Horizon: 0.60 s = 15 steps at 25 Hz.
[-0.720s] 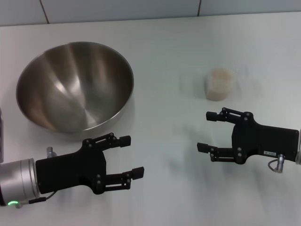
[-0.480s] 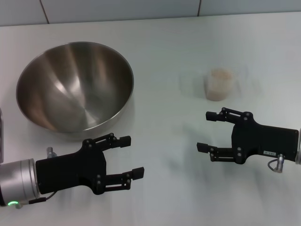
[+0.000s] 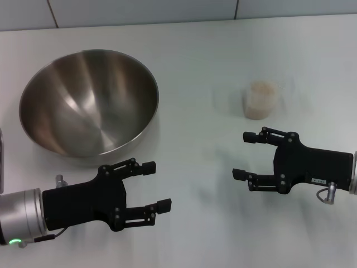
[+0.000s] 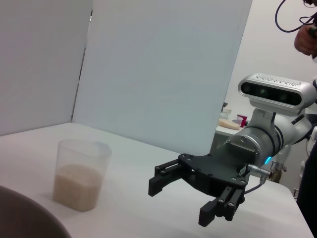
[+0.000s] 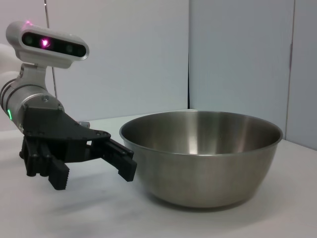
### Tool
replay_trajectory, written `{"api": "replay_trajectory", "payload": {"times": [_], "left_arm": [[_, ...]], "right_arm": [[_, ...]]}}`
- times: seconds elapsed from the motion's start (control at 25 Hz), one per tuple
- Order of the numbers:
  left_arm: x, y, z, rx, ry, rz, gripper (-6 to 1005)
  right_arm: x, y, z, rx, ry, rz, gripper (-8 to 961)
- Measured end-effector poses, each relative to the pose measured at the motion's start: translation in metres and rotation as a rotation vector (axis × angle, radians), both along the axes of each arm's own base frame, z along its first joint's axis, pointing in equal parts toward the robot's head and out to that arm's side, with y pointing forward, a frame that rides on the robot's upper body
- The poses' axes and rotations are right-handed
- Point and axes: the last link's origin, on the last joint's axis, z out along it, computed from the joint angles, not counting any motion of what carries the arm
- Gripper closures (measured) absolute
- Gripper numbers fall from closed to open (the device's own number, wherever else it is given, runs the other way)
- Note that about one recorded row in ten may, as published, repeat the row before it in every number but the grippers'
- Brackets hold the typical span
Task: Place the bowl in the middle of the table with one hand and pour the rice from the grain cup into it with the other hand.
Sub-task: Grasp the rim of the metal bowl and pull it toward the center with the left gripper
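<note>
The steel bowl (image 3: 89,100) stands empty on the white table (image 3: 195,67) at the far left; it also shows in the right wrist view (image 5: 200,156). The grain cup (image 3: 261,99) with rice (image 3: 262,88) in it stands upright at the right; it also shows in the left wrist view (image 4: 80,173). My left gripper (image 3: 155,186) is open and empty, near the front of the table, just in front of the bowl. My right gripper (image 3: 245,155) is open and empty, in front of the cup and apart from it.
A wall of pale panels (image 3: 139,11) runs along the table's far edge. Bare tabletop lies between the bowl and the cup. A thin grey object (image 3: 1,159) shows at the left edge.
My right gripper has stayed in place. The left gripper, bowl and cup have not moved.
</note>
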Motion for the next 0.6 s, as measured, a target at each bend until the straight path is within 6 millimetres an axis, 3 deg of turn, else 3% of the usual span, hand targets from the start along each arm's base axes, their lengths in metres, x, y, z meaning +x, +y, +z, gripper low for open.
{"api": "replay_trajectory", "payload": {"times": [0.4, 0.6], "left_arm": [[0.006, 0.001, 0.004, 0.008, -0.044, -0.009, 183], [0.020, 0.015, 0.023, 0.073, -0.153, -0.003, 188]], "right_arm": [[0.001, 0.000, 0.000, 0.001, -0.006, -0.003, 121], [0.001, 0.001, 0.000, 0.003, -0.006, -0.003, 121]]}}
